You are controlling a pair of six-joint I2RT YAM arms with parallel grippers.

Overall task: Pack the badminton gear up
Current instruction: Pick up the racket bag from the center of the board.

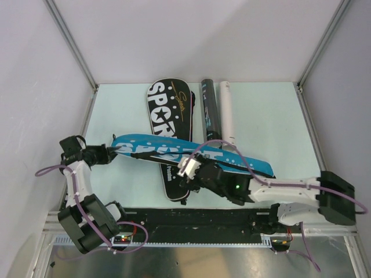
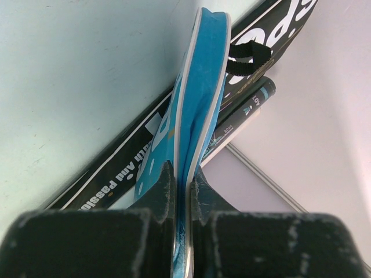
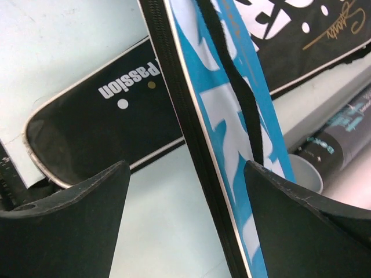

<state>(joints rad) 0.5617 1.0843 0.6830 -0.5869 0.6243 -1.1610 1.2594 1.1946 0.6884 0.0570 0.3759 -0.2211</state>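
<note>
Top external view is showing a long blue racket cover point(image 1: 191, 155) of fabric, lettered "SPORT" in white, stretching slantwise across the pale green desk point(image 1: 272, 116). It is crossing over a black racket cover point(image 1: 169, 124) with white lettering, which is lying flat beneath it with its wide end toward the back wall. Just right of the black one, a black tube point(image 1: 210, 110) and a white tube point(image 1: 226, 110) are lying side by side, their near ends stopping just short of the blue fabric. The left fingers point(image 2: 162, 191) are clamping tight on the left tip of the blue racket cover, seen edge-on from that wrist, with a black strap loop point(image 2: 249, 58) sticking out beyond. The right fingers point(image 3: 87, 197) are standing wide apart around the cover's zipped edge near its middle, gripping nothing; a black strap point(image 3: 237, 98) is running along the blue face between them. Behind them, the narrow end of the black racket cover is filling the left of the right wrist view.
</note>
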